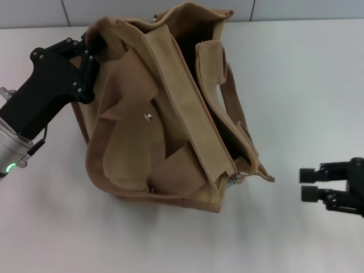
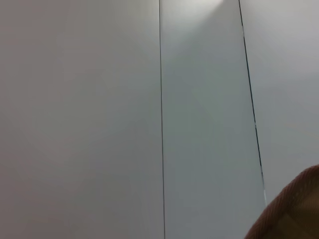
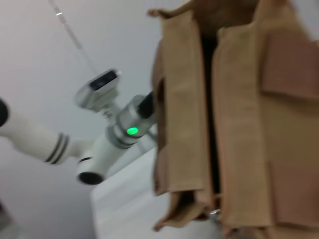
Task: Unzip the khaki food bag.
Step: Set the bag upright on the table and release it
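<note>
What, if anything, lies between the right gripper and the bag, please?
Nothing: in the head view, only bare table separates the right gripper from the bag.

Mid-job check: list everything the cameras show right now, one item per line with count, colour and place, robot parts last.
khaki food bag: one, tan with darker brown edging, lying mid-table, its top opening gaping dark along most of its length.
strap handles: two, tan, one flopped across the bag's front, one by the opening.
snap: one, silver, on the bag's front panel.
zipper pull: one, metal, at the near end of the opening.
table: one, white, under everything.
wall panels: pale grey, with thin dark seams, behind the table.
left gripper: one, black, at the bag's far left corner, against the fabric.
right gripper: one, black, over bare table to the right of the bag, fingers apart, holding nothing.
</note>
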Controlling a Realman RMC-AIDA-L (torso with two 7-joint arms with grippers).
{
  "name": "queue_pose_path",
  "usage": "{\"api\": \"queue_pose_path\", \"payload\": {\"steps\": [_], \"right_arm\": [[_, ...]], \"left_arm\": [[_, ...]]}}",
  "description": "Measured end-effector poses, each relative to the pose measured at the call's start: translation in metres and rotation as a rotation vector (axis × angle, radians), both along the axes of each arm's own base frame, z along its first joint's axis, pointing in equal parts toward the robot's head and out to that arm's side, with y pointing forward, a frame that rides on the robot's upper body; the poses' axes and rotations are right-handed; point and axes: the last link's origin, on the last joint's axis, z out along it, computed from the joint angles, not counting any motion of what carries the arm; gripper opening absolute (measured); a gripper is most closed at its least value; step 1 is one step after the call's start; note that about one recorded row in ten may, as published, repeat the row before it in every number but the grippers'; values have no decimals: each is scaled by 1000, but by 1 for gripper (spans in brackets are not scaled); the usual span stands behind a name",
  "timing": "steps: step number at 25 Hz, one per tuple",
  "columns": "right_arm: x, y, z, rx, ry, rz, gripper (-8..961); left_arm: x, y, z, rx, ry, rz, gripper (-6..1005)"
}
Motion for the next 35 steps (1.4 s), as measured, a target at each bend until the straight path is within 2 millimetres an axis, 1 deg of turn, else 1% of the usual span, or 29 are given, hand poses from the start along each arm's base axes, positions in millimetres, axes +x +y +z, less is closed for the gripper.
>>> {"api": "queue_pose_path", "payload": {"steps": [3, 5, 8, 9, 10, 11, 15, 19, 22, 26, 30, 35], "right_arm": [[6, -4, 3, 114, 7, 15, 343], [9, -9, 2, 218, 23, 36, 434], [9, -12, -4, 255, 28, 58, 571], [8, -13, -8, 268, 29, 73, 579], [5, -15, -16, 290, 27, 103, 586], [5, -15, -16, 290, 27, 103, 594], [7, -20, -30, 349, 13, 157, 616], [11, -23, -37, 415, 7, 159, 612], [15, -25, -43, 515, 1, 159, 610], [18, -22, -52, 601, -24, 148, 606], [16, -15, -63, 594, -47, 152, 602], [14, -9, -74, 552, -82, 179, 521]], "left_arm": [[1, 1, 0, -1, 1, -1, 47], [1, 2, 0, -3, -2, -1, 47], [2, 2, 0, -4, -8, 2, 47], [2, 2, 0, -5, -10, 4, 47], [2, 3, 0, -5, -15, 6, 47], [2, 3, 0, -5, -15, 6, 47], [2, 4, 1, -4, -23, 10, 48], [2, 4, 1, -7, -29, 12, 48], [2, 5, 1, -6, -29, 13, 48], [3, 5, 1, -5, -31, 13, 48], [3, 5, 2, -9, -40, 16, 48], [3, 5, 2, -8, -44, 15, 48]]}}
